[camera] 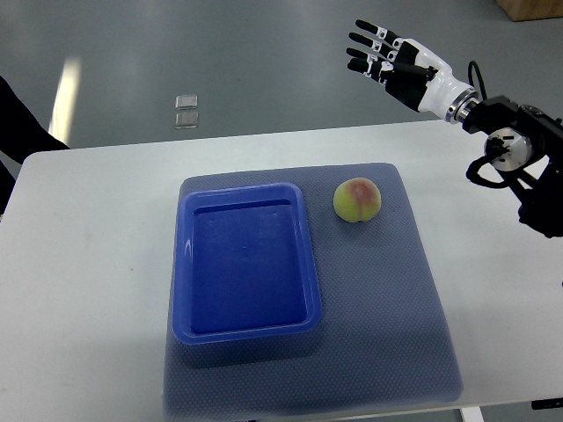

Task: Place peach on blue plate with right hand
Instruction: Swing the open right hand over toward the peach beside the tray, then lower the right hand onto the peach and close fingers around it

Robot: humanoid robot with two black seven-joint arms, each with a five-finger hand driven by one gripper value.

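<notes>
Top view shows the peach (358,200) lying on the grey mat (413,299), just beside the upper right corner of the blue plate (303,264) and not touching it. It will probably handle as a light, roundish thing that can roll, with a soft skin that bruises under a hard squeeze; the best hold seems to be from above, fingers wrapped around its widest part. It looks yellow-green with a reddish blush on top. The plate, really a shallow rectangular tray, holds nothing. The right hand (396,61) hangs well apart from the peach, beyond the far edge of the table (88,264), fingers spread and grasping nothing. The left arm is out of sight.
</notes>
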